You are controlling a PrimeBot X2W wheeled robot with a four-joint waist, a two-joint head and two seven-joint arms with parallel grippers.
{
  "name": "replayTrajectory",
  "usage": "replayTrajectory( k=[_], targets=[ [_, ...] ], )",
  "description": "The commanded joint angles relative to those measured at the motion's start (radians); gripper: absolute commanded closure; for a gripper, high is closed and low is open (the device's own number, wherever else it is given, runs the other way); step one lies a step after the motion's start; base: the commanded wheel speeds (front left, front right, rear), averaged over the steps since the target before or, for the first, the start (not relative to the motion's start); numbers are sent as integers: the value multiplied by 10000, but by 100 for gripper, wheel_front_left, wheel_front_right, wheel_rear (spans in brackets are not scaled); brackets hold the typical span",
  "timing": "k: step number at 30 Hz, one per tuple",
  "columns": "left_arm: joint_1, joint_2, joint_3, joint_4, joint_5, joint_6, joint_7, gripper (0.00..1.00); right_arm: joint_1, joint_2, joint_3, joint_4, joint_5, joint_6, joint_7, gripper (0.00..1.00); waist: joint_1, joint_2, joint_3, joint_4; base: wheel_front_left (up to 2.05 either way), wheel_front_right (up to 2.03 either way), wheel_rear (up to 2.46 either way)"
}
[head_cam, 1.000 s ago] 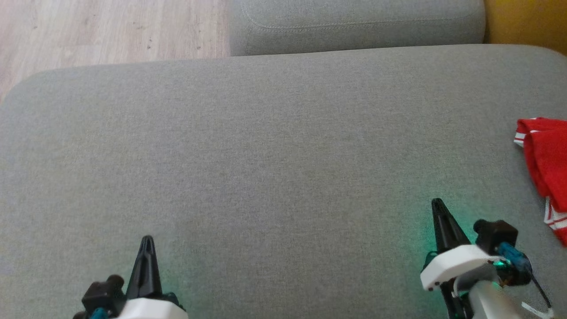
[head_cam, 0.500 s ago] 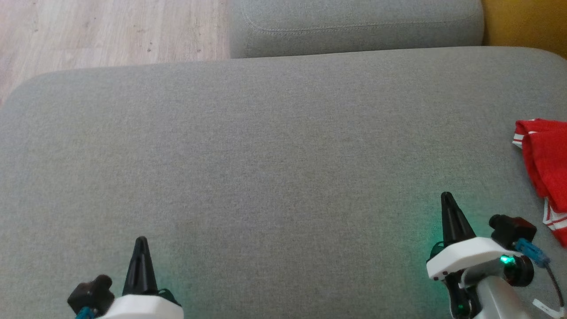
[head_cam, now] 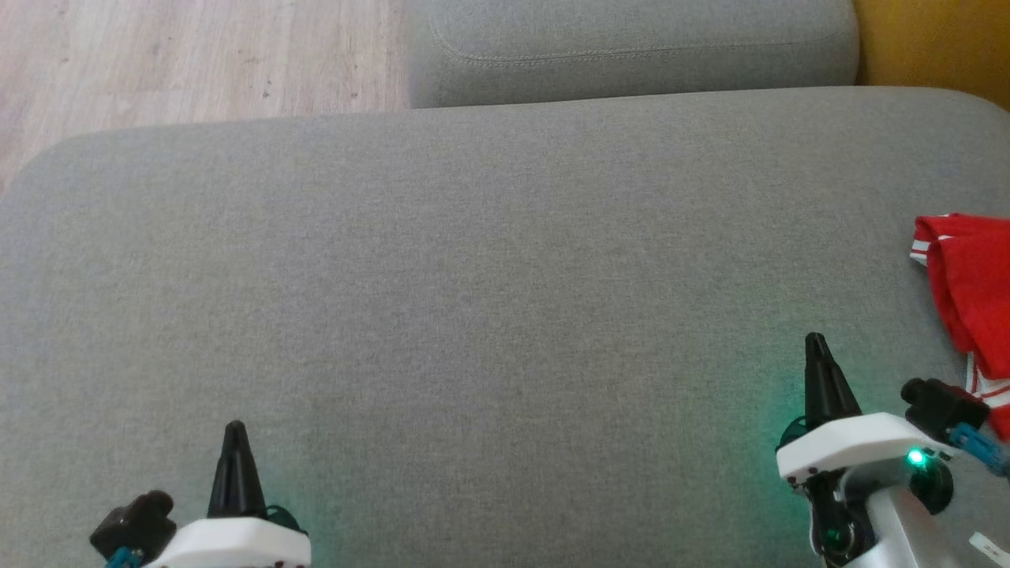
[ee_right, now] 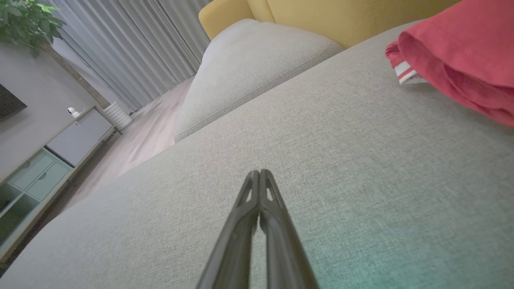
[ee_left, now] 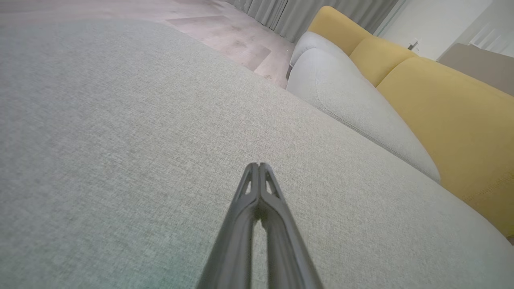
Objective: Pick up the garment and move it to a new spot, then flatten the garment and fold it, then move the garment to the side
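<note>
A red cloth (head_cam: 974, 292) with red-white striped trim lies bunched at the right edge of the grey cushion (head_cam: 489, 260), cut off by the frame. In the right wrist view the red cloth (ee_right: 461, 60) sits at the upper right. No print or sleeve shows, so I cannot tell whether it is the garment. My right gripper (head_cam: 817, 341) is shut and empty, a short way left of the cloth and nearer to me; its tips (ee_right: 259, 171) hover over bare cushion. My left gripper (head_cam: 235, 427) is shut and empty at the lower left, its tips (ee_left: 259, 164) also over bare cushion.
A second grey cushion (head_cam: 631, 47) adjoins the far edge, with a yellow sofa back (head_cam: 931, 39) at the far right. Wooden floor (head_cam: 189, 55) lies beyond the far left edge. A cabinet (ee_right: 48, 160) and curtains stand across the room.
My right gripper has shifted right and a little forward, closer to the red cloth. My left gripper has drifted slightly left. The head camera has shifted a little. Both stay shut.
</note>
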State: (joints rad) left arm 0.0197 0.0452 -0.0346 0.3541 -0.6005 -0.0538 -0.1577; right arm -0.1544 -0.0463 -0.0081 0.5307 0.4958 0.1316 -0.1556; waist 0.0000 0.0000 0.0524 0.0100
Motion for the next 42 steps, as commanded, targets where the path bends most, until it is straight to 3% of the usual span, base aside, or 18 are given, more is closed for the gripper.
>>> replayTrajectory(
  k=[1, 42],
  targets=[
    [-492, 15, 172, -330, -225, -61, 66, 100, -249, -30, -7, -396, 266, -3, 56, 100, 0, 0, -4, -1, 0, 0, 0],
    [-844, 31, 759, -668, -4636, -378, 1248, 100, 71, -34, -477, -1498, 5125, -6, 1235, 100, 0, 0, -223, -45, 0, 0, 0]
  ],
)
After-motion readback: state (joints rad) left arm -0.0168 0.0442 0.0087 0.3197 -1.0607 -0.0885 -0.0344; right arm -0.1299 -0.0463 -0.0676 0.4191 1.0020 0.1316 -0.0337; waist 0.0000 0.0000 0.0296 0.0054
